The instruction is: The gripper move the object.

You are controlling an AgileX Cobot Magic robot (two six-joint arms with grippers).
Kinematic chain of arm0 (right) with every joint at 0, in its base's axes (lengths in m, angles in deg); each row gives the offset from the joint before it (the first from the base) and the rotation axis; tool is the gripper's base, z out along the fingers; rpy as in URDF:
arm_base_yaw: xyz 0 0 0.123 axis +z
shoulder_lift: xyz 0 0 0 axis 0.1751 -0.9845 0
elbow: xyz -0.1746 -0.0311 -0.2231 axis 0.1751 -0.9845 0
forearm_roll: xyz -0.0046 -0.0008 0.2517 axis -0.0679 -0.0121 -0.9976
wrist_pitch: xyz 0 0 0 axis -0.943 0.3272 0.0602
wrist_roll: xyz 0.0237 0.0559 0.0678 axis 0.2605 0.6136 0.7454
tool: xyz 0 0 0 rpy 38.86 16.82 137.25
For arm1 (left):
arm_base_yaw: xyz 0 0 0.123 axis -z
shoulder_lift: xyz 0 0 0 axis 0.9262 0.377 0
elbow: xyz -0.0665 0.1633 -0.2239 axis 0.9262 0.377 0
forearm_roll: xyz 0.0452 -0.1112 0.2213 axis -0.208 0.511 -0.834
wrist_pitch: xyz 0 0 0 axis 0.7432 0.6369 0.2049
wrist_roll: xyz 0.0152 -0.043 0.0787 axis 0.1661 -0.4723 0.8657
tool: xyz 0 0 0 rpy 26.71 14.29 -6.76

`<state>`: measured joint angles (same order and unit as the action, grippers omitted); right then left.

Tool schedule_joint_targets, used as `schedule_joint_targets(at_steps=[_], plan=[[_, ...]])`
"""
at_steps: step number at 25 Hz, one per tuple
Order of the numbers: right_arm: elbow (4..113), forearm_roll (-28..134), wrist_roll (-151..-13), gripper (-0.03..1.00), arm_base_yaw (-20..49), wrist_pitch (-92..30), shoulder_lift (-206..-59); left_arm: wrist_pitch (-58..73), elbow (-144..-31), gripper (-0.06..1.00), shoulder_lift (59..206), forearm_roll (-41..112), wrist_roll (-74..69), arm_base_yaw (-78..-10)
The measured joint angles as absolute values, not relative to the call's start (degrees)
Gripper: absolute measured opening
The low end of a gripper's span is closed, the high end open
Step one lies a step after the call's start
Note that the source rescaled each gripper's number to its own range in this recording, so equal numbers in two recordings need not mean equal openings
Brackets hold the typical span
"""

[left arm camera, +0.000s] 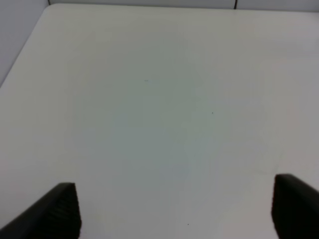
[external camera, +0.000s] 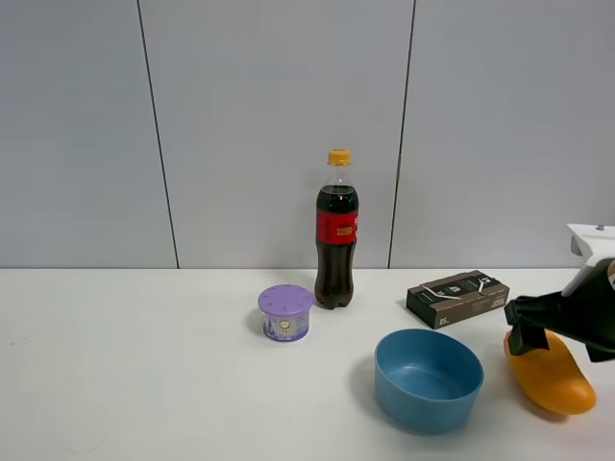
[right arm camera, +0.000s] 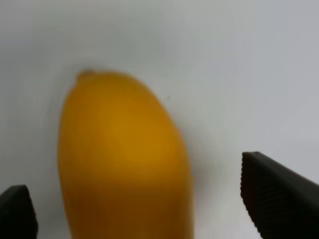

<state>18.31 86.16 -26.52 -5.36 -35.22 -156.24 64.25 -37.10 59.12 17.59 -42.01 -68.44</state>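
Note:
A yellow-orange mango (external camera: 552, 376) lies on the white table at the front right, just right of the blue bowl (external camera: 428, 377). My right gripper (external camera: 530, 327) hangs over the mango's far end, its black fingers open. In the right wrist view the mango (right arm camera: 122, 159) fills the space between the two spread fingertips (right arm camera: 279, 191), with a gap on the right side. My left gripper (left arm camera: 174, 211) is open over bare table in the left wrist view; it does not show in the exterior high view.
A cola bottle (external camera: 335, 230) stands at the back centre. A purple-lidded tub (external camera: 285, 312) sits to its left front. A dark box (external camera: 457, 297) lies behind the bowl. A wall closes the back.

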Motion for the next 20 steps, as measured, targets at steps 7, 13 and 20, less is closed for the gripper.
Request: schedule_joint_targets(at_steps=[7,13,20], plan=[[26.86,86.16,-28.51,0.58,-5.36,-19.55,-143.99,64.25,-37.1,1.0,59.12,17.59,-42.01,-68.44],[37.57,78.84,-44.7,0.58,-5.36,-5.17,-131.94,64.25,-37.1,1.0,59.12,17.59,-42.01,-68.44],[44.12,70.02,-58.71,0.58,-5.36,9.15,-120.7,64.25,-37.1,1.0,59.12,17.59,-42.01,-68.44]])
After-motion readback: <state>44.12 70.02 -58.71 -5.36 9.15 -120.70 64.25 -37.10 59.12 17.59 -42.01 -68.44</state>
